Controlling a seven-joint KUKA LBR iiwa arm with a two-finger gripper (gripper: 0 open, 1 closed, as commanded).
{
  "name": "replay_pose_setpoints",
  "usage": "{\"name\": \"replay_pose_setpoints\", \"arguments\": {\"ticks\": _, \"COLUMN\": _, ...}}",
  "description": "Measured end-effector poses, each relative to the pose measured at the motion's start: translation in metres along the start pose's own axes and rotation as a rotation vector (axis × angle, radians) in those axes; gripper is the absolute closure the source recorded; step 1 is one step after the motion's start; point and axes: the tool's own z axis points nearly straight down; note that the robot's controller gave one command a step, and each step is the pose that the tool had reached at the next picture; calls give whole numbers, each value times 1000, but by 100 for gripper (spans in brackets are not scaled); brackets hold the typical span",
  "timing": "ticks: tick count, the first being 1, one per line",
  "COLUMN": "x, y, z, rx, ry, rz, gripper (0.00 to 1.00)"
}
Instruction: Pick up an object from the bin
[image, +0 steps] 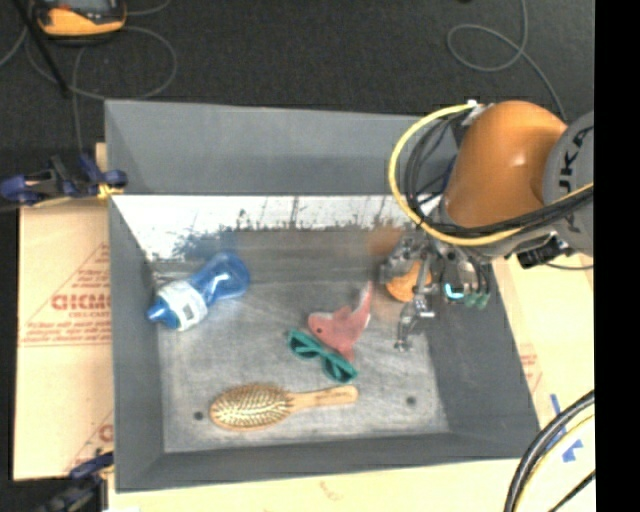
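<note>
The gripper (410, 325) is hanging low over the right end of the bin (300, 215), close to the floor and near the back wall. Whether it is open or closed cannot be told from here, and nothing is showing in its grasp.

A small orange thing (397, 288) is lying just behind it, and a pink plastic piece (340, 325) is lying just to its left, overlapping a pair of green sunglasses (322, 355). A hairbrush (270, 405) with a wooden handle is resting near the front wall, and a blue and white bottle (195, 292) is sitting well apart at the left.

The pick looks to be in its early part: everything is lying on the floor of the bin, so the grasp and the lift are both left to do.
</note>
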Motion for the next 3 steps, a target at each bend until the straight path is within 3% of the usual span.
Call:
{"name": "replay_pose_setpoints", "arguments": {"ticks": 1, "x": -1, "y": 0, "z": -5, "rx": 1, "ry": -8, "rz": -1, "gripper": 0}}
{"name": "replay_pose_setpoints", "arguments": {"ticks": 2, "x": -9, "y": 9, "z": 36, "rx": -2, "ry": -17, "rz": 25, "gripper": 0}}
{"name": "replay_pose_setpoints", "arguments": {"ticks": 3, "x": -51, "y": 1, "z": 133, "rx": 2, "ry": -11, "rz": -96, "gripper": 100}}
